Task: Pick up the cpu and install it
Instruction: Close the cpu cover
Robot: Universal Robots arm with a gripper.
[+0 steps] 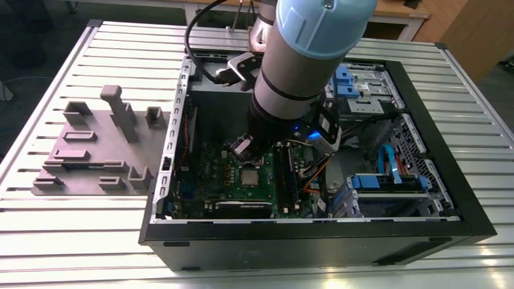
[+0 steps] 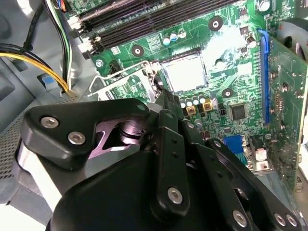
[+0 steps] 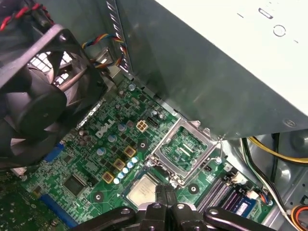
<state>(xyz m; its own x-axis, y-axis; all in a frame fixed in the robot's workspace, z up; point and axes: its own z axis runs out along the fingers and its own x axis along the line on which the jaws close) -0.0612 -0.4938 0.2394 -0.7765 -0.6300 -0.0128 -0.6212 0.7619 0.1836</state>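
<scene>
Install step, near done: cpu (image 1: 250, 176) sits flat in the socket at centre of the board (image 1: 204, 162), lower-middle of the exterior view; in the second wrist view cpu (image 2: 185, 73) is upper centre. Gripper (image 3: 164, 192) is just above it, fingers pressed together, holding nothing. Load plate (image 3: 185, 147) is flipped open beside the chip. Judgement: latching remains; arm must clear first.

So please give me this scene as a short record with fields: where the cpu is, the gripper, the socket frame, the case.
cpu: lying flat in the socket on the green motherboard
gripper: just above the cpu, holding nothing, fingers together
socket frame: swung open beside the cpu
case: open computer case on the slatted table
fixture: grey blocks at the exterior view's left
</scene>
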